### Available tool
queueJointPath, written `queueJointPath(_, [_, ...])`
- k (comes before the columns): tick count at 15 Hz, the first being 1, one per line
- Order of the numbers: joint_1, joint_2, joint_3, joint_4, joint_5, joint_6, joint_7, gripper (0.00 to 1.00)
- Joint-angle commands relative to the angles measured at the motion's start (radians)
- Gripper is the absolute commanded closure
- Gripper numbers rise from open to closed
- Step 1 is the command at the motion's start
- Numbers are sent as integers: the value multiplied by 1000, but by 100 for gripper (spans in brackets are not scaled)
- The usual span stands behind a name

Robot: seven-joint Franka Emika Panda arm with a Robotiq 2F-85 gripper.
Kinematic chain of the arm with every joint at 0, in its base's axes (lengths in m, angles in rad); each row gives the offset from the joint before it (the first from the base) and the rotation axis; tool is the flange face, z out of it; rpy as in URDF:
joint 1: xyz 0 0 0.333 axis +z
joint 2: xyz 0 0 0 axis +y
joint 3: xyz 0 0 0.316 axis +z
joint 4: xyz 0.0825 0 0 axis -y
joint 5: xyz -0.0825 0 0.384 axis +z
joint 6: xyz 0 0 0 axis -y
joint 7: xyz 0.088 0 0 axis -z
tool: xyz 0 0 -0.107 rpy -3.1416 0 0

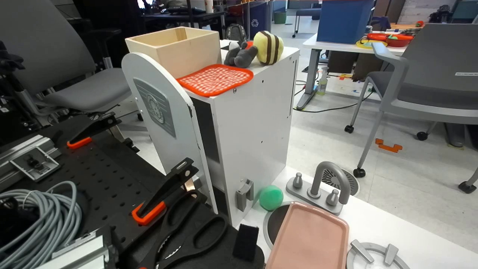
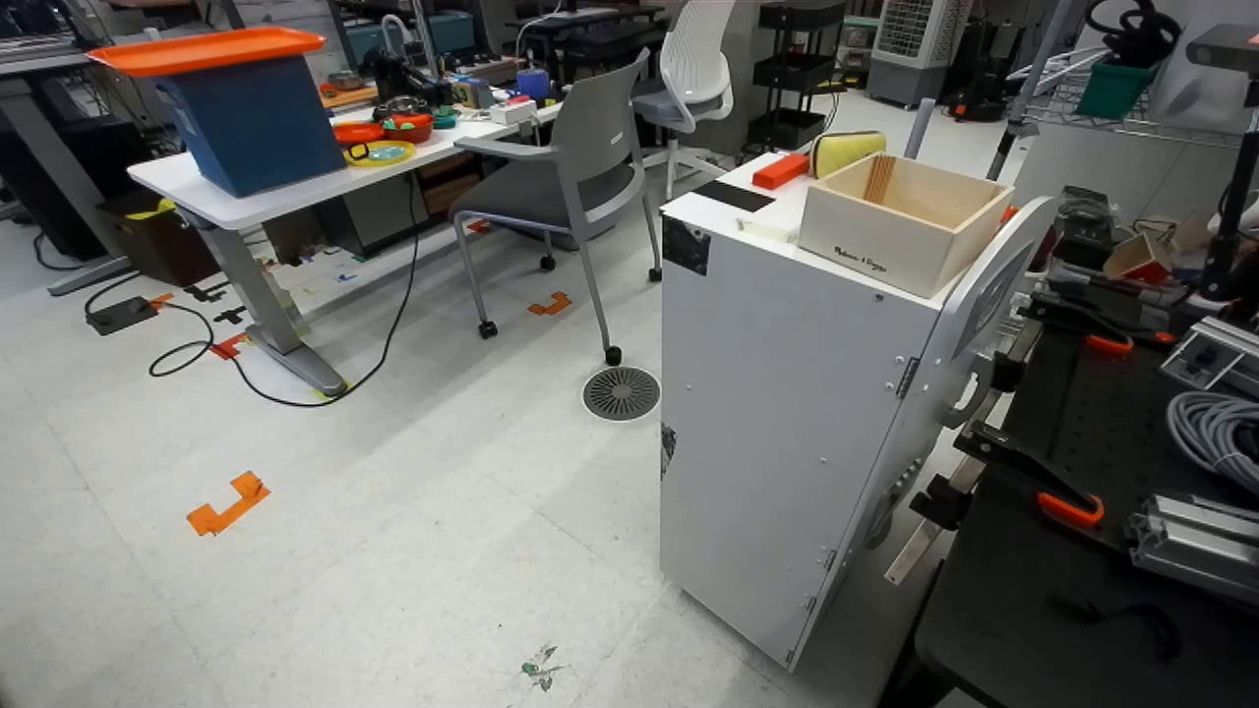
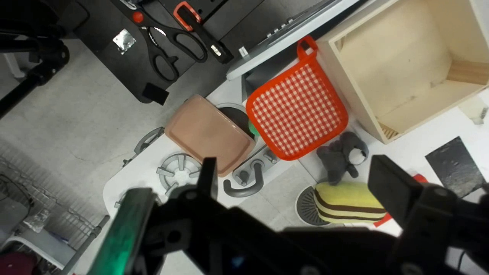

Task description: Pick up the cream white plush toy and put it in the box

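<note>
The cream white plush toy is a rounded, pale yellow-cream toy with dark brown bands. It sits on the white cabinet top, at the edge, in both exterior views point(image 1: 269, 48) point(image 2: 846, 149). In the wrist view the toy point(image 3: 344, 202) lies below the gap between the fingers, towards the right finger, which covers part of its right end. The box, pale wood and open-topped, stands on the same cabinet point(image 1: 188, 52) point(image 2: 870, 236), and at the upper right of the wrist view point(image 3: 361, 88). My gripper point(image 3: 301, 181) is wide open and empty; neither exterior view shows it.
A grey plush animal point(image 3: 340, 156) point(image 1: 242, 56) touches the toy. A red checkered potholder point(image 3: 300, 110) point(image 1: 214, 80) lies beside the box. A red block point(image 2: 782, 171) is near the toy. A faucet point(image 3: 248, 187) and pink tray point(image 3: 210, 133) are on the lower counter.
</note>
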Motion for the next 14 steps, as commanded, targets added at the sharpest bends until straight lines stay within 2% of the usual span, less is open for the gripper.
queueJointPath(1, [-12,19,-24,31,-18,4,7,0])
queueJointPath(6, [-12,18,-22,14,-45,103,20,0])
queueJointPath(8, [2,9,-27,12,-13,95,-23,0])
queueJointPath(14, [8,14,-21,10,-23,81,-5,0])
